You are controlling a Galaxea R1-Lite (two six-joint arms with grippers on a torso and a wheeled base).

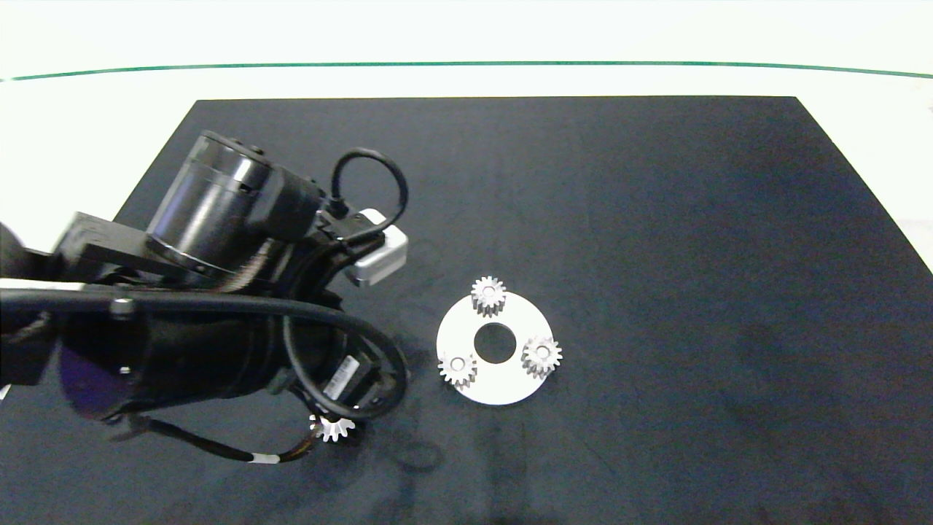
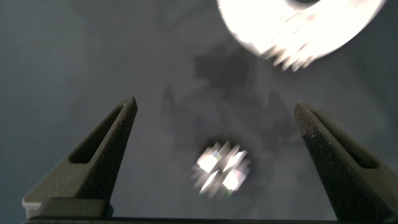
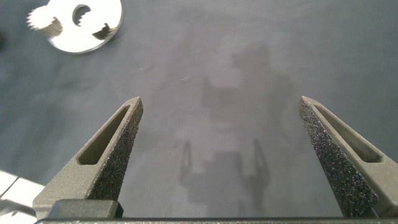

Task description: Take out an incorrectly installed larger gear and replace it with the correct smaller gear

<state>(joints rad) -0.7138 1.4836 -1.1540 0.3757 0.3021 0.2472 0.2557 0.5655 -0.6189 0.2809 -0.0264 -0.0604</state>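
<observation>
The larger gear (image 1: 333, 427), silver with long pointed teeth, lies on the black mat, half hidden under my left arm. In the left wrist view this larger gear (image 2: 222, 169) sits blurred between the fingers of my left gripper (image 2: 215, 102), which is open and touches nothing. A white round plate (image 1: 494, 390) to the right carries three small silver gears (image 1: 488, 295), (image 1: 458, 368), (image 1: 541, 355) around its centre hole; I cannot tell which is the task's smaller gear. My right gripper (image 3: 221, 99) stands open over bare mat, far from the plate (image 3: 93, 34).
The black mat (image 1: 692, 255) covers most of the white table. My left arm and its cables (image 1: 219, 292) fill the left side of the head view. The right arm is outside the head view.
</observation>
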